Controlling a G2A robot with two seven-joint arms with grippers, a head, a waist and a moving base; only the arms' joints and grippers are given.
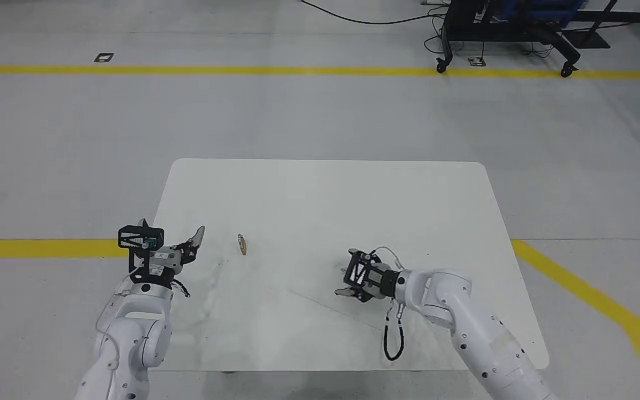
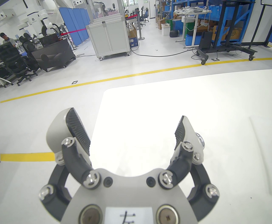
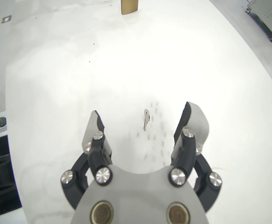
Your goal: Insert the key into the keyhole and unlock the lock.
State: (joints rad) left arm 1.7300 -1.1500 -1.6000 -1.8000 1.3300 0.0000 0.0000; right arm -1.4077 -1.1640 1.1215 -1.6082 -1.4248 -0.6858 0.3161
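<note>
A small silver key (image 3: 146,119) lies flat on the white table (image 1: 400,190). My right gripper (image 3: 144,114) is open low over the table, and the key lies between its fingertips without touching them. In the top view this gripper (image 1: 347,275) is right of the table's middle. The brass lock (image 1: 242,243) stands left of centre, and its lower part (image 3: 129,6) shows well beyond the key. My left gripper (image 2: 127,123) is open and holds nothing. It hovers at the table's left edge (image 1: 188,243), just left of the lock.
A black cable loop (image 1: 392,340) hangs from the right arm near the table's front edge. Around the table the floor carries yellow lines (image 1: 300,70). A black wheeled stand (image 1: 510,35) is far off at the back right.
</note>
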